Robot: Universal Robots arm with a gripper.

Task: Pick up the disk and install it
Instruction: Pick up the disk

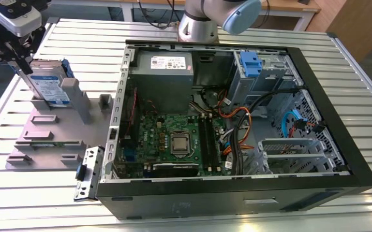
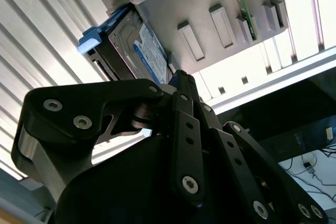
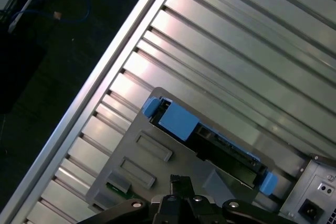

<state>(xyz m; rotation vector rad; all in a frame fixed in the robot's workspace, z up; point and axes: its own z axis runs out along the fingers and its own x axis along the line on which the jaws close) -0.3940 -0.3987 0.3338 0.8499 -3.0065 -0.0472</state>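
The disk [image 1: 47, 83] stands on edge in a grey fixture [image 1: 50, 137] at the exterior view's left. It is a silver drive with a white-and-blue label and a blue carrier frame. My gripper [image 1: 19, 60] hangs just above and to the left of it, shut, with nothing held. In the second wrist view the gripper [image 2: 181, 77] points at the fixture close beside the disk [image 2: 144, 51]. In the first wrist view the gripper [image 3: 179, 181] sits over the fixture plate, a short way from the disk's blue carrier [image 3: 178, 121].
An open computer case [image 1: 360, 159] lies on the slatted metal table [image 1: 76, 38], to the right of the fixture. Inside are a grey power supply [image 1: 163, 72], a motherboard [image 1: 172, 137], cables and a drive bay with a blue clip [image 1: 250, 65]. The arm's base [image 1: 199, 24] stands behind the case.
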